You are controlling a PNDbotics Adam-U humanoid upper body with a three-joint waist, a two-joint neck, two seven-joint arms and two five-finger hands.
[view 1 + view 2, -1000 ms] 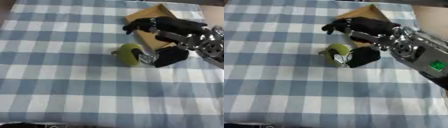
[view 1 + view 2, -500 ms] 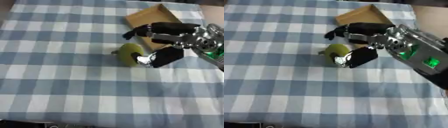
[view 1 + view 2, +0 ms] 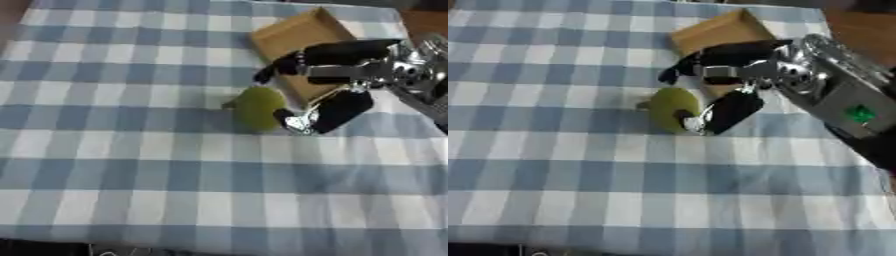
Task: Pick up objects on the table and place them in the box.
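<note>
Green pear (image 3: pixel 257 107) — rounded, stem left.

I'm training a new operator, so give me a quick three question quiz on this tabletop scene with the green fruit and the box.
1. True or false: the green pear-like fruit already lies inside the box.
2. Which hand is at the fruit? A) left hand B) right hand C) a person's bare hand
3. Fill in: the cloth on the table is checked blue and ____.

Key:
1. False. The fruit sits on the cloth, just in front of the box.
2. B. Its thumb is at the fruit's right side and its fingers reach out above it.
3. White.
</note>
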